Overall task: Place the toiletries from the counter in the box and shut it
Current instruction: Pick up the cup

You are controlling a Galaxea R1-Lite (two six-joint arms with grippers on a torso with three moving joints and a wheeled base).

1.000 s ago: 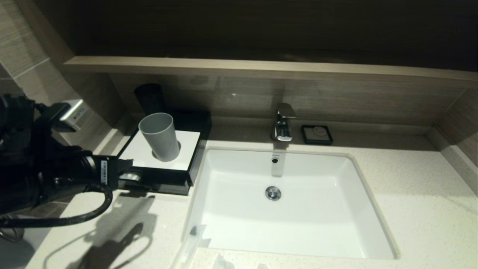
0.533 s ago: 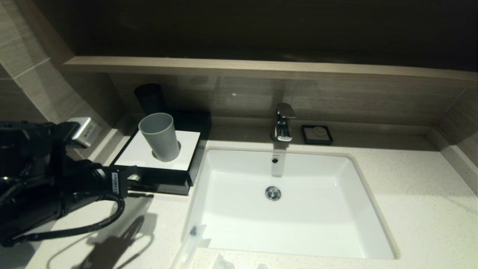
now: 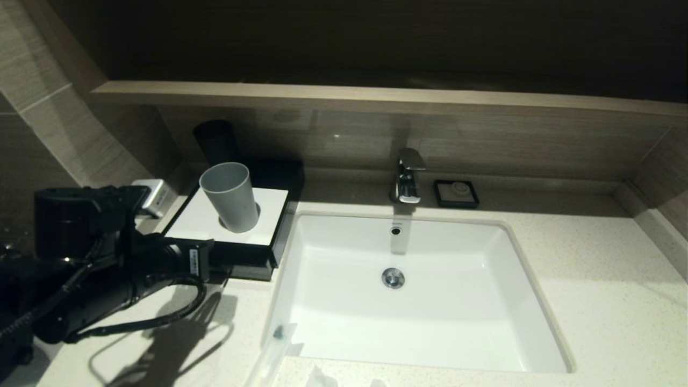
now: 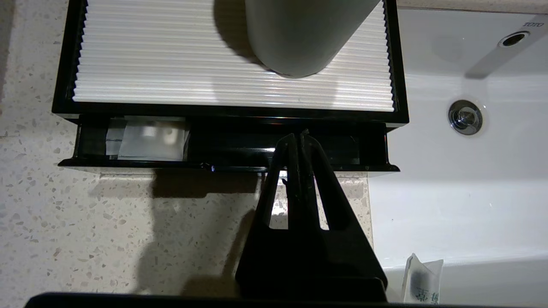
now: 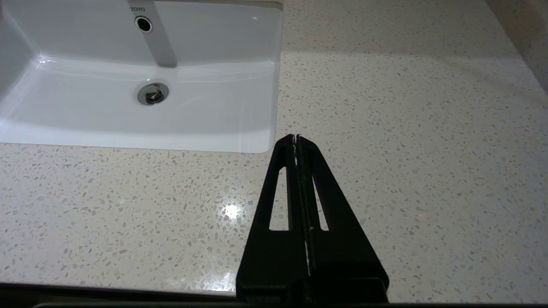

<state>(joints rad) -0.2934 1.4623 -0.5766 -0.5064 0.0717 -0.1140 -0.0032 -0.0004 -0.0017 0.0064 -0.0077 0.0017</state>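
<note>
At the near edge of the speckled surface (image 3: 591, 301), by the sink's front-left corner, lie the remaining toiletries: a long slim packet with a dark end (image 3: 275, 344) and two small white packets (image 3: 322, 378) cut off by the frame's bottom. The right pincer (image 5: 296, 137) hangs clenched and empty over bare surface, near the front-right corner of the sink (image 5: 239, 107). Farther in, on the left, the left pincer (image 4: 298, 136) is clenched with nothing between its fingers, its tips at the front of the drawer (image 4: 231, 147), which stands slightly pulled out of the black box (image 4: 231, 112). A clear-wrapped packet (image 4: 150, 139) lies inside that drawer. A grey cup (image 3: 230, 196) stands on the box's ribbed white top.
</note>
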